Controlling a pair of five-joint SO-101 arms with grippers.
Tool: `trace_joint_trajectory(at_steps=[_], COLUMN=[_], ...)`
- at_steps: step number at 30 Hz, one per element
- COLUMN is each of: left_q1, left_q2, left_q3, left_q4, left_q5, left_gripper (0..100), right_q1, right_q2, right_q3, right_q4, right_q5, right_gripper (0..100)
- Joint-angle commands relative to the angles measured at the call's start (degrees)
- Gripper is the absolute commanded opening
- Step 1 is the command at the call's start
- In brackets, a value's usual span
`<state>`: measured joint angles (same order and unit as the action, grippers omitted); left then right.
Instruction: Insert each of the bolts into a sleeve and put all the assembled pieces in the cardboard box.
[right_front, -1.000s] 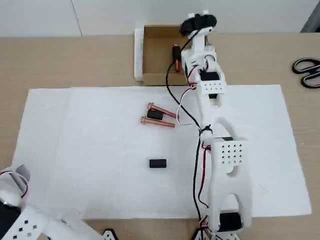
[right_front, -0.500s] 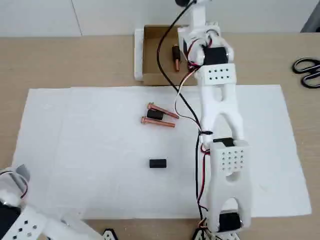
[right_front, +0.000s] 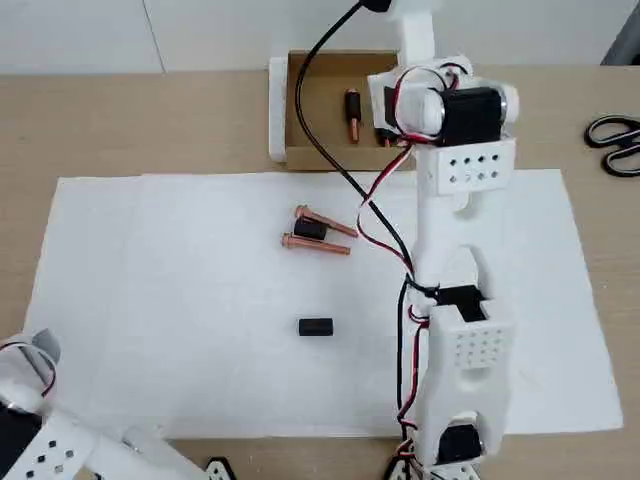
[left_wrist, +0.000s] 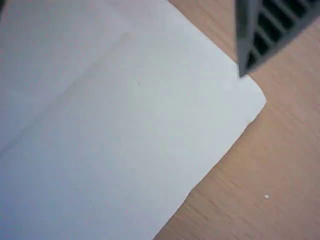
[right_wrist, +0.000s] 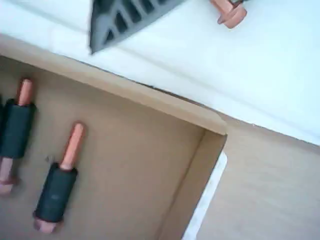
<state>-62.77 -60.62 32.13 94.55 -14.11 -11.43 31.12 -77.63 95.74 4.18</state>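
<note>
Three assembled pieces, copper bolts in black sleeves, lie in the cardboard box. From above, one piece lies mid-box and another shows beside my right arm, which stretches over the box. A dark ribbed part of my right gripper hangs above the box's near wall. On the white paper lie two bare bolts with a black sleeve between them, and another sleeve lies alone nearer the front. My left arm sits at the front left corner.
Scissors lie on the wooden table at the far right. A white strip stands against the box's left side. A corner of the white paper and bare wood lie under my left gripper.
My right arm's wrist has risen and swung to the right over the box, uncovering a second assembled piece inside. The left arm and the loose parts on the paper have not moved.
</note>
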Motion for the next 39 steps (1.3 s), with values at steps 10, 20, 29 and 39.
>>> trace_joint_trajectory(at_steps=[10, 20, 29, 39], left_q1=[0.1, 0.1, 0.2, 0.2], left_q2=[-0.5, -0.5, -0.5, -0.5], left_q3=[-2.1, -2.1, -2.0, -2.0], left_q4=[0.2, 0.2, 0.2, 0.7], left_q5=[0.3, 0.3, 0.3, 0.3], left_gripper=[31, 31, 31, 31], right_q1=[0.4, 0.0, 0.0, -3.0], right_q2=[-22.6, -50.2, -66.8, -66.9], right_q3=[5.5, 50.0, 82.7, 99.2], right_q4=[1.4, 0.5, -7.1, -20.3], right_q5=[0.1, -0.1, 0.2, 6.2], right_gripper=[21.6, 21.6, 21.7, 21.7])
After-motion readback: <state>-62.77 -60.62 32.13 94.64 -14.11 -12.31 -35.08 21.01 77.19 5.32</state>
